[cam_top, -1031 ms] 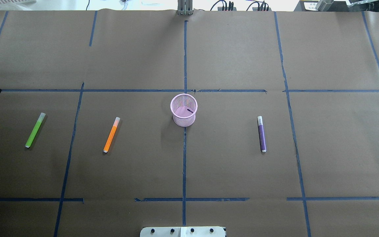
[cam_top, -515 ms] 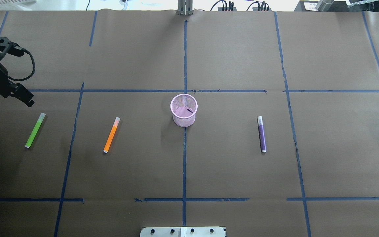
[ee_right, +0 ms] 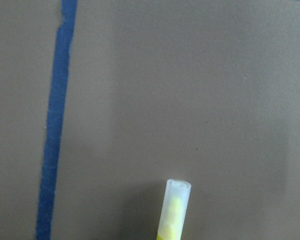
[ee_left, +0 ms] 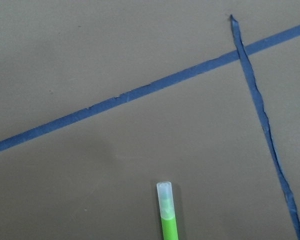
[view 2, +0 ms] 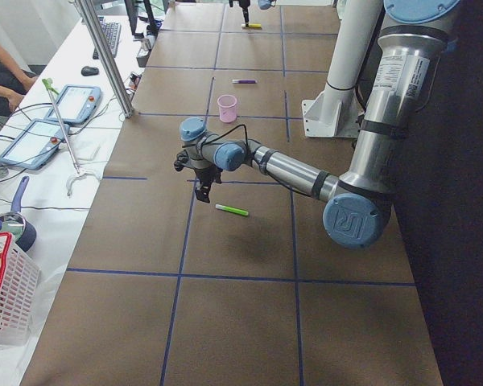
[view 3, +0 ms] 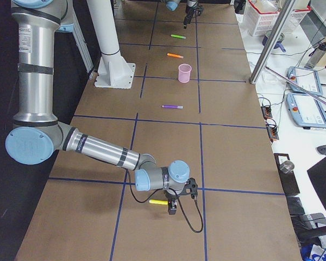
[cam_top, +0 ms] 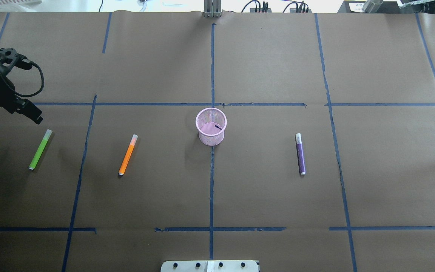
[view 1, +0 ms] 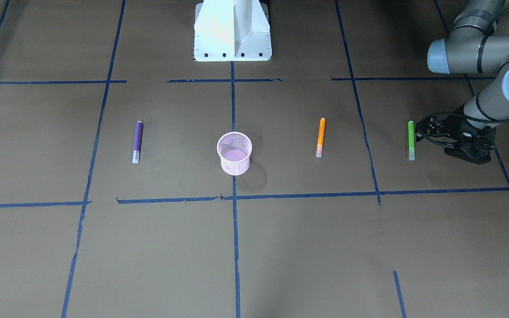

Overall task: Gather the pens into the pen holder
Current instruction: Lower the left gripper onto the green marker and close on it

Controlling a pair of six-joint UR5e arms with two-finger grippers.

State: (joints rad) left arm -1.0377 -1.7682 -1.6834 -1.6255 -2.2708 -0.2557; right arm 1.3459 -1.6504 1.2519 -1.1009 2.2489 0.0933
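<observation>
Four pens are lying flat on the paper-covered table (cam_top: 270,60) in front of you, all of them outside the pen holder (cam_top: 210,126). The holder is standing upright at the middle of the table, on the centre strip of blue tape (cam_top: 212,64), just on the robot's side of the tape crossing.

On the robot's left, the orange pen (cam_top: 128,155) is lying well apart from the holder. The green pen (cam_top: 40,149) is lying farther out. Both are slanting slightly, with their pale cap ends pointing away from the robot. The purple pen (cam_top: 300,153) is lying well apart from the holder on the robot's right, nearly parallel to the centre tape, cap end also away from the robot. A yellow pen (view 3: 158,202) is lying far out toward the table's right end, and you are seeing it only in the side views and the right wrist view.

The left gripper (cam_top: 35,116) is hanging above the table just beyond the green pen's cap end, apart from it. The left wrist view is showing that cap at its bottom edge. Its fingers are spread wide open.

The right gripper (view 3: 173,209) is pointing down near the yellow pen, whose cap is showing at the bottom of the right wrist view. You are seeing this gripper only from the side, so you cannot tell how its fingers are standing.
</observation>
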